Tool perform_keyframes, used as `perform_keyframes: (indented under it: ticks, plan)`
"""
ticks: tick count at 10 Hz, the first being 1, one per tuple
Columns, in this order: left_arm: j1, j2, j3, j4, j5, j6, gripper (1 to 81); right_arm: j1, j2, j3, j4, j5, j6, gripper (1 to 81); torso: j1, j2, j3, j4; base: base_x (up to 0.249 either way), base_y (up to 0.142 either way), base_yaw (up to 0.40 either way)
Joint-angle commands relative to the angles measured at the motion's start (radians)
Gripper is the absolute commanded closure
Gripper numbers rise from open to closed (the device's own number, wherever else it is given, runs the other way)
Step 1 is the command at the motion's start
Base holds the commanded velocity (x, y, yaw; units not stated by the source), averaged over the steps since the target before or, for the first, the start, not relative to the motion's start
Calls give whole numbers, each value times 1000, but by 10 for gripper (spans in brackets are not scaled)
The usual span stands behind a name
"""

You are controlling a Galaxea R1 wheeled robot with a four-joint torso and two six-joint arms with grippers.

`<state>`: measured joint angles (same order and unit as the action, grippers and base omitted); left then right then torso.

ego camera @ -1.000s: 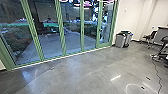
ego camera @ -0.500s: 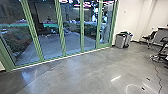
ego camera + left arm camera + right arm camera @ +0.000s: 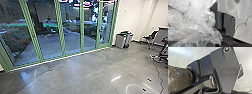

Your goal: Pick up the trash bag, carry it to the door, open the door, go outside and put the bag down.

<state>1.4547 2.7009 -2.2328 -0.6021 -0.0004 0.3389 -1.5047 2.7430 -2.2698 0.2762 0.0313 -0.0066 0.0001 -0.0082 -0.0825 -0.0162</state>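
Crinkled, translucent plastic trash bag [image 3: 194, 22] close by the robot's dark base plate [image 3: 229, 25]
Thin folds could snag on the plate and tear, or brush the green-framed glass doors [image 3: 61, 32], head view's upper left, if steered tight; the bag looks puffy, shiny, brownish in the right wrist view. Either gripper's opening and hold: cannot tell.

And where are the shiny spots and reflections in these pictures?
Head view: bright streaks on the floor, pink glowing shapes at the top of the glass; left wrist view: small white glints on the clear, crinkly plastic bag; right wrist view: pale shine on the folds of the brownish bag, and a bluish glow on the floor.
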Motion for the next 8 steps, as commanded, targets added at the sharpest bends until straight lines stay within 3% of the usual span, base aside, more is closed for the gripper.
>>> perform_keyframes:
  ticks: [1, 8]
  plan:
    - [-49, -19, 12, 4, 73, 3, 811, 45, -18, 12, -8, -63, -3, 10, 0, 0, 0, 0, 88, 0, 0]
    - [-49, -19, 12, 5, 73, 3, 811, 45, -18, 12, -9, -63, -3, 10, 0, 0, 0, 0, 93, -67, 0]
